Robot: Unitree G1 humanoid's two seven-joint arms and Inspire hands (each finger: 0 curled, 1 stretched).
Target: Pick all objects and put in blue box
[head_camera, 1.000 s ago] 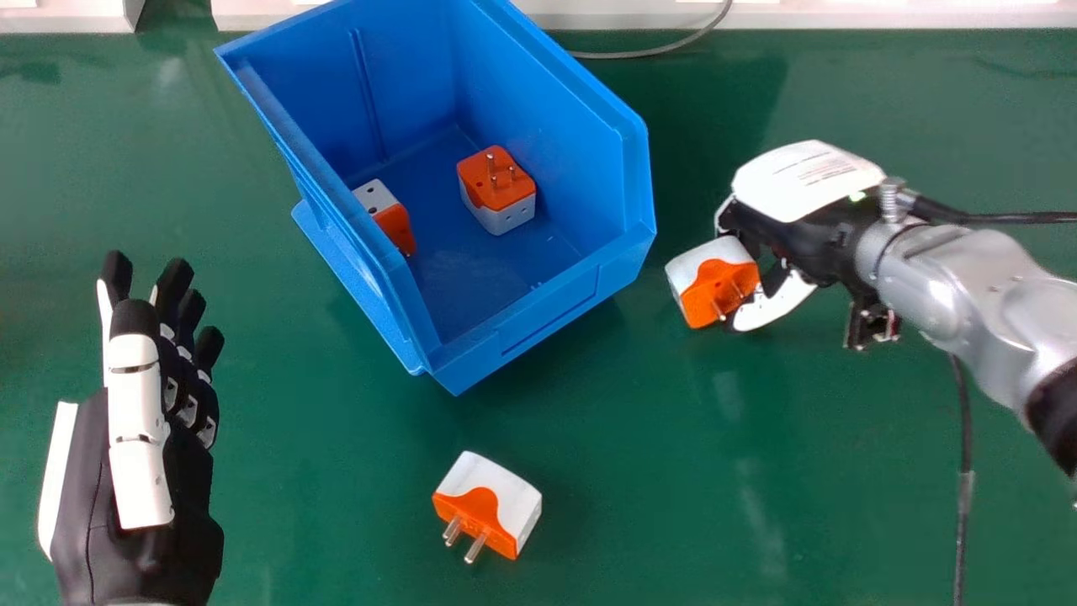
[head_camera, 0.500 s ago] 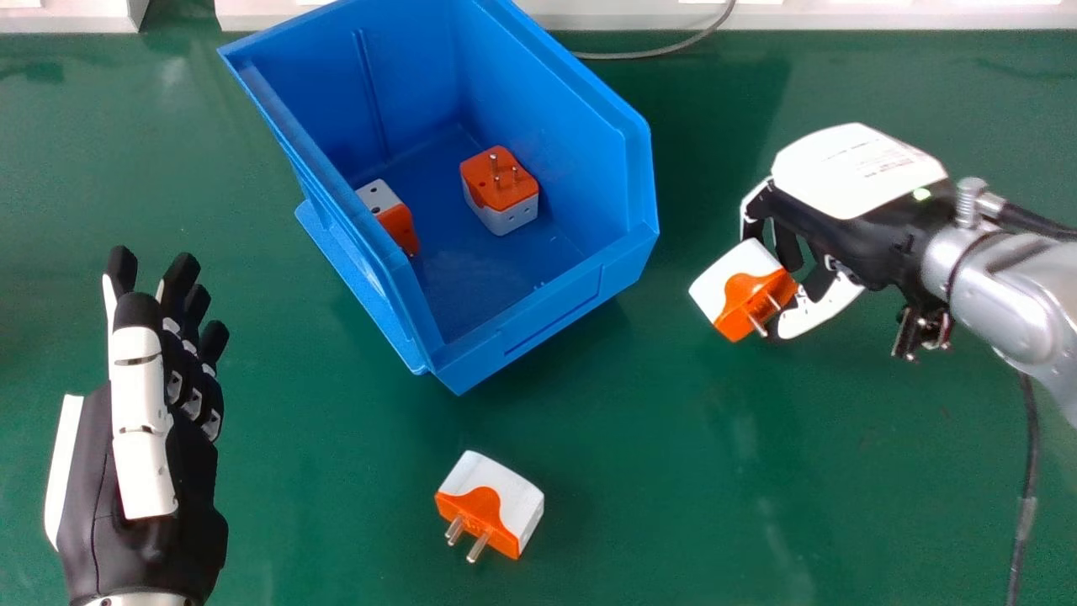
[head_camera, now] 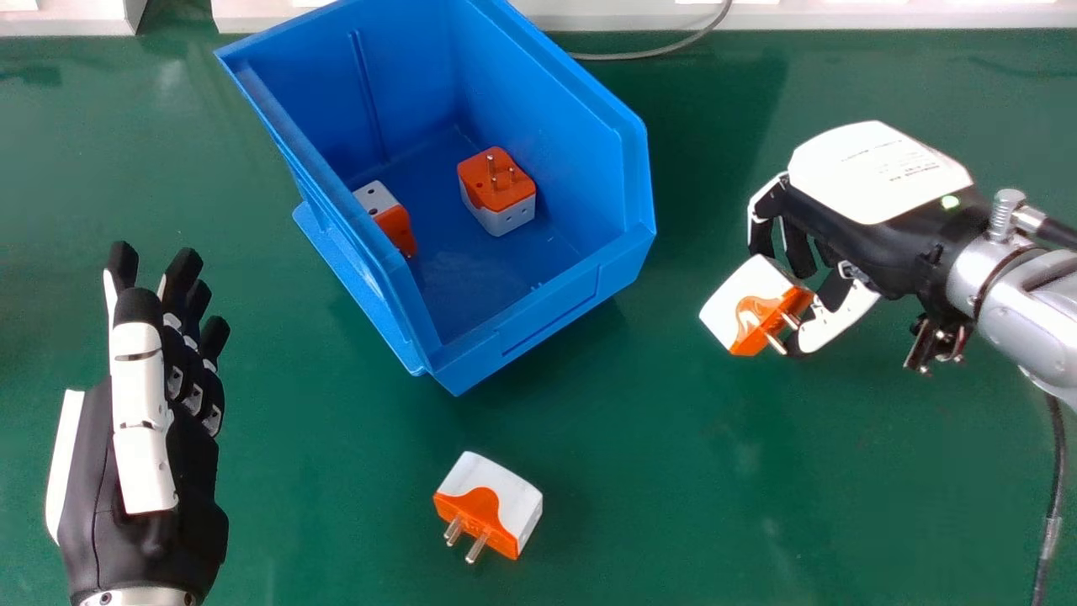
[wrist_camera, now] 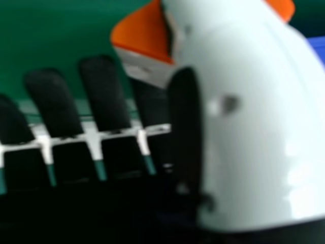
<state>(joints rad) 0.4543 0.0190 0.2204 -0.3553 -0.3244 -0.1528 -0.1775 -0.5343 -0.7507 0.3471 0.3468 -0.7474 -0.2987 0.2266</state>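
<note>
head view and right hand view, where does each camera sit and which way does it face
Head view: on the robot's head, looking forward and down at the green table and blue box; left hand, right hand and silver forearm show.
Right hand view: at the right hand, facing along its fingers and thumb toward the plug adapter.
Shared: right hand, adapter, table.
</note>
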